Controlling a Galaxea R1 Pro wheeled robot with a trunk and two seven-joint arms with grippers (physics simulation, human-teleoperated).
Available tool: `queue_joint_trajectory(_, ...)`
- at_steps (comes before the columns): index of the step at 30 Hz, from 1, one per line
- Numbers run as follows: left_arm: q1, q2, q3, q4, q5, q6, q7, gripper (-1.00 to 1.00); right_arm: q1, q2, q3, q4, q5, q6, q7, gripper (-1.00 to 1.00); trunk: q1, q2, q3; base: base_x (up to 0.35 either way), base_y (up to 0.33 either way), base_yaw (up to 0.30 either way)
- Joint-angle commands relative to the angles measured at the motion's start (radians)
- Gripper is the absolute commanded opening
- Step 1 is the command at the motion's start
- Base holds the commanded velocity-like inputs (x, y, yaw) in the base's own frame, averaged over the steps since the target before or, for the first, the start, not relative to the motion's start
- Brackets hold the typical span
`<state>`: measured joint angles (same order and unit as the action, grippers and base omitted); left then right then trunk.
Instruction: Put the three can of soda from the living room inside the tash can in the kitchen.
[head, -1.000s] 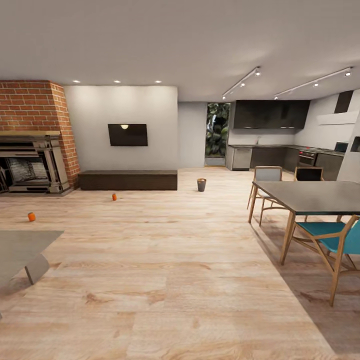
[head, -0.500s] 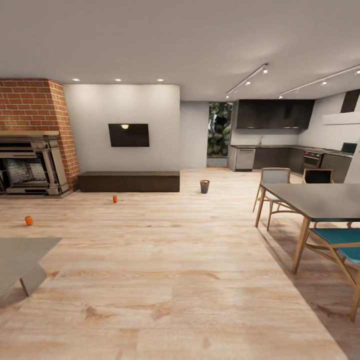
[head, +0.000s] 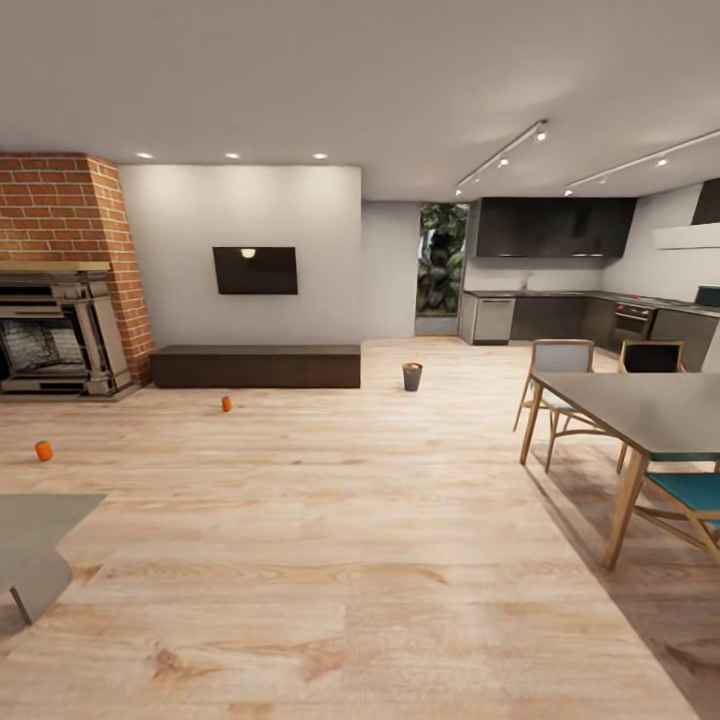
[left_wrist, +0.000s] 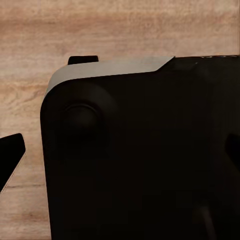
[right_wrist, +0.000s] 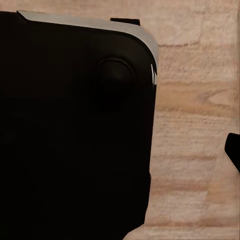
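We see two orange cans on living room floor, one (head: 226, 403) before dark bench (head: 256, 366), one (head: 43, 451) near fireplace (head: 55, 330). Blue can unspotted. Tash can (head: 412, 376) stands toward kitchen, contents hidden. We judge nothing binned yet. Gripper states: both empty.

No readable text.
No lettering, labels, brands, numbers or signs legible anywhere; the wall TV (head: 255, 270) screen above the low bench is dark and blank.

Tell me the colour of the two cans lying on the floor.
Both cans are bright orange, seen best in the head view.
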<state>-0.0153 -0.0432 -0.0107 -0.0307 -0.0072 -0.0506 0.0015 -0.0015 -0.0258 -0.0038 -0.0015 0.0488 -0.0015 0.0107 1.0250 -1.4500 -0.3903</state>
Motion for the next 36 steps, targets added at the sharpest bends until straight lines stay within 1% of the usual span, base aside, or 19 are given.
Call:
queue_joint_trajectory(1, 0.000, 0.000, 0.000, 0.000, 0.000, 0.000, 0.000, 1.00, 0.000, 0.000, 0.000, 0.000, 0.000, 0.000, 0.000, 1.00, 0.000, 0.000, 0.000, 0.342, 0.001, 0.000)
queue_joint_trajectory(6, 0.000, 0.000, 0.000, 0.000, 0.000, 0.000, 0.000, 1.00, 0.000, 0.001, 0.000, 0.000, 0.000, 0.000, 0.000, 1.00, 0.000, 0.000, 0.000, 0.342, 0.000, -0.031)
queue_joint_trajectory(15, 0.000, 0.000, 0.001, 0.000, 0.001, 0.000, 0.000, 1.00, 0.000, 0.002, 0.001, 0.000, 0.000, 0.000, 0.000, 1.00, 0.000, 0.000, 0.000, 0.343, 0.000, -0.140)
queue_joint_trajectory(36, 0.000, -0.001, 0.001, 0.000, 0.001, 0.000, -0.003, 1.00, 0.000, 0.002, 0.001, 0.000, 0.001, 0.000, 0.000, 1.00, 0.000, 0.000, 0.000, 0.343, 0.000, -0.006)
